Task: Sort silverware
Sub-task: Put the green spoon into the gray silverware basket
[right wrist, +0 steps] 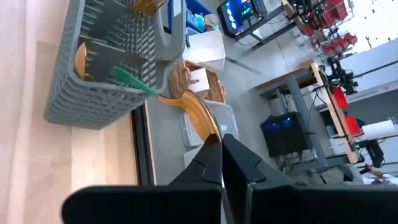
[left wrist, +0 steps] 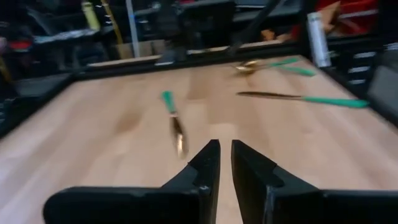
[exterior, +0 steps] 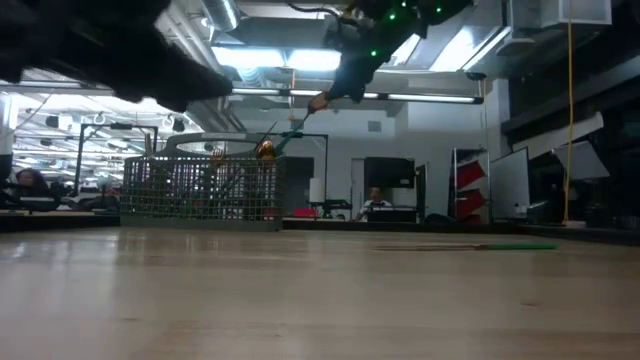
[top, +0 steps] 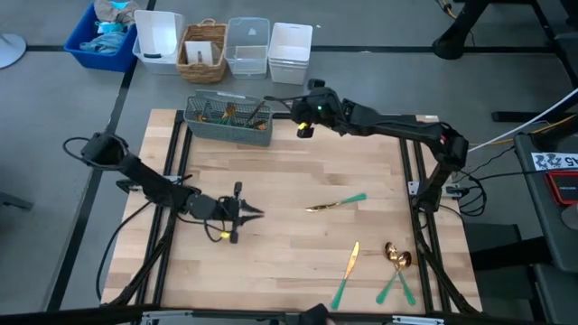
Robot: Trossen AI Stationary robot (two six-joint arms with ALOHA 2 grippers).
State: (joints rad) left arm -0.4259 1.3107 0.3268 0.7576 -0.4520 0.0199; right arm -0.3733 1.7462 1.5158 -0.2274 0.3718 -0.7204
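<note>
My right gripper (right wrist: 221, 146) hangs above the table's far edge, just right of the grey mesh caddy (top: 230, 122), shut on a piece of silverware (exterior: 296, 124) with a gold end and a teal handle (right wrist: 134, 81). The caddy holds several more pieces standing upright. Four loose pieces lie flat on the wood: one in the middle (top: 336, 204), a knife (top: 346, 269) and two crossed spoons (top: 397, 262) near the front right. My left gripper (top: 256, 214) hovers over the table's left half, pointing right, with its fingers drawn together and nothing between them. My right gripper pinches the piece's gold end (right wrist: 208, 132) between its two fingers. The fingers come from the table's right, slanting a little downward. The piece is lifted clear, and its teal handle (exterior: 288, 132) slopes down away from the fingers toward the caddy's rim (right wrist: 158, 87).
Beyond the far edge stand a blue bin (top: 104, 36), a white bin (top: 158, 41), a wicker basket (top: 203, 50), a clear tub (top: 247, 45) and a white tub (top: 291, 52). Black frame rails (top: 417, 217) run along the table's sides. Bare wood lies between my left gripper and the loose pieces.
</note>
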